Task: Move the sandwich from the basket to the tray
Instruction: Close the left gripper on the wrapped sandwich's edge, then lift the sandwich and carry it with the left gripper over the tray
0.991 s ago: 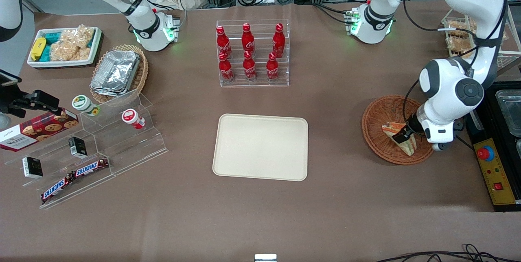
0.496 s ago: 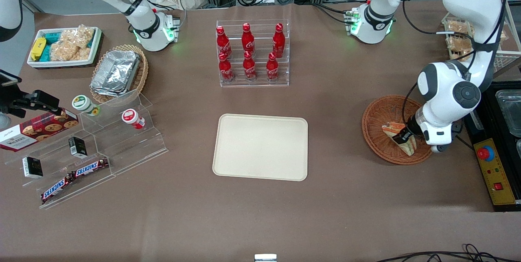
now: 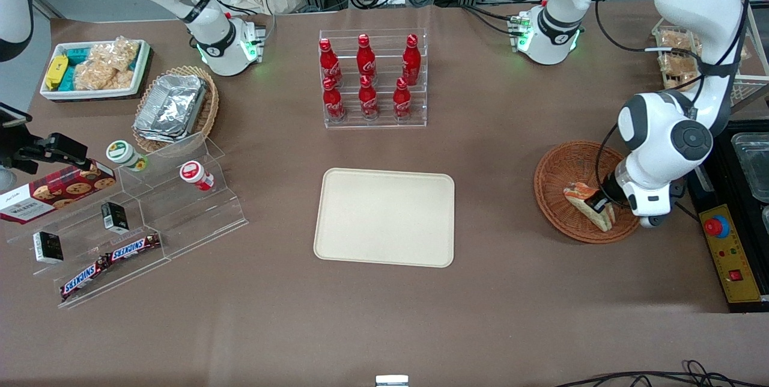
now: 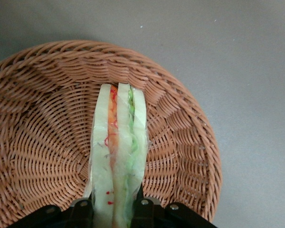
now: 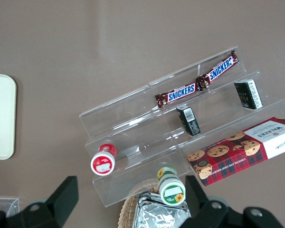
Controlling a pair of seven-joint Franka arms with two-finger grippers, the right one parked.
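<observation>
One sandwich (image 4: 118, 156) upright over the basket (image 4: 33, 118) — gripper (image 3: 601, 203) jaws clamped on it — tray (image 3: 384, 217) well apart.

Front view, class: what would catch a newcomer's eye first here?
Probably the red cola bottles in their clear rack, farther from the camera than the bare cream-beige rectangular tray. Then the left gripper, shut on the triangular wrapped sandwich in the round reddish-brown wicker basket.

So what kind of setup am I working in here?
Likely a lab mock-up of a snack shop: tiered Coke bottles, Snickers bars on an acrylic shelf, cabling. The gripper is shut on the sandwich in the basket; the tray waits.
</observation>
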